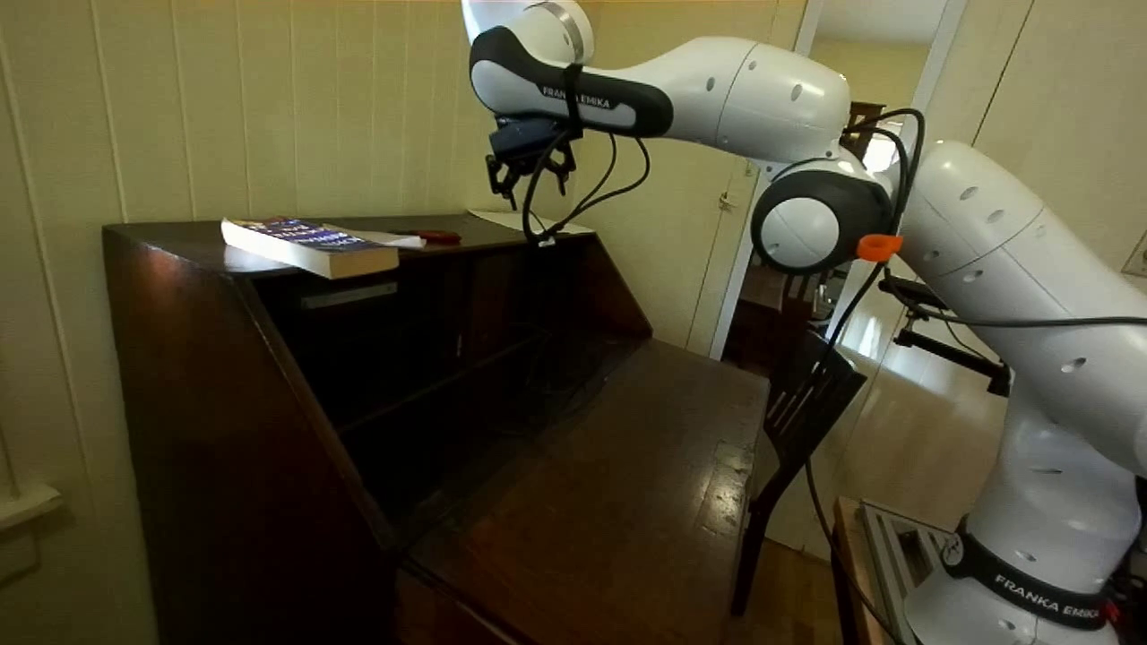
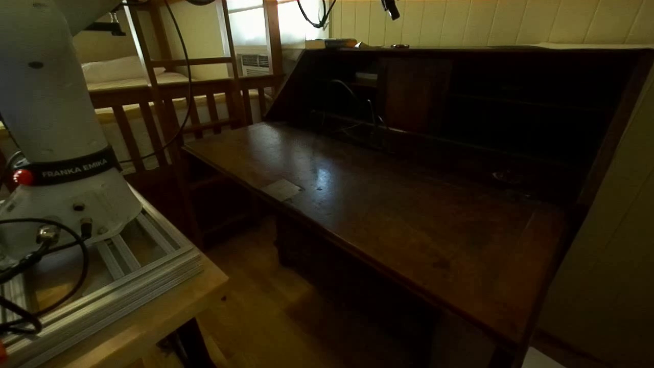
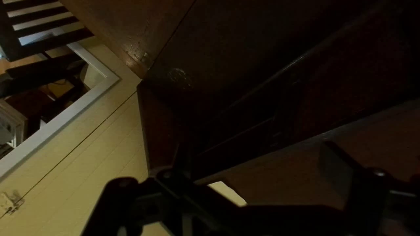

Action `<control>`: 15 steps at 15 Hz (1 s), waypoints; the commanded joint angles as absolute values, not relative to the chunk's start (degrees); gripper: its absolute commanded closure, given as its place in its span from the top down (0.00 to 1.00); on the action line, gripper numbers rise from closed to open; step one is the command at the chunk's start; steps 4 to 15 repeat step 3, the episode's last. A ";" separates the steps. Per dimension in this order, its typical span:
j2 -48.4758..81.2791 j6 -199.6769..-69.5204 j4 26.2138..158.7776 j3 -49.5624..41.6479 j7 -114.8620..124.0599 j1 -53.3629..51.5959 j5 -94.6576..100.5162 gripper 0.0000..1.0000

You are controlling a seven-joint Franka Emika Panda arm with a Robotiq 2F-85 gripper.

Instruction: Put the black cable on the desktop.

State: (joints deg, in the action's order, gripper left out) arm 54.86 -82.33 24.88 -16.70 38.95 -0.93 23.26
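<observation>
The black cable (image 2: pixel 371 108) is a thin loose tangle with raised loops at the back of the desktop (image 2: pixel 409 204), in front of the cubbyholes. In an exterior view it shows only faintly in the shadow (image 1: pixel 548 376). The desktop (image 1: pixel 618 466) is a dark reddish-brown polished surface; part of it shows in the wrist view (image 3: pixel 131 19). My gripper (image 1: pixel 538 193) hangs above the desk's top shelf, high over and away from the cable. In the wrist view the gripper's fingers (image 3: pixel 256 150) are spread wide with nothing between them. In an exterior view only one fingertip shows at the top edge.
A thick book (image 1: pixel 314 244) lies on the desk's top shelf, with a red object (image 1: pixel 437 237) and white paper (image 1: pixel 511 219) beside it. A dark chair (image 1: pixel 806 412) stands at the desk's side. The arm's own cords (image 1: pixel 587 202) dangle behind the gripper.
</observation>
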 commanded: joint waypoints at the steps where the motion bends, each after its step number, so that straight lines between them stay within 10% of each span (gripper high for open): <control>1: 54.90 -82.36 24.91 -17.34 38.80 -1.07 22.73 1.00; 15: 54.90 -82.36 24.92 -17.34 38.80 -1.07 22.73 1.00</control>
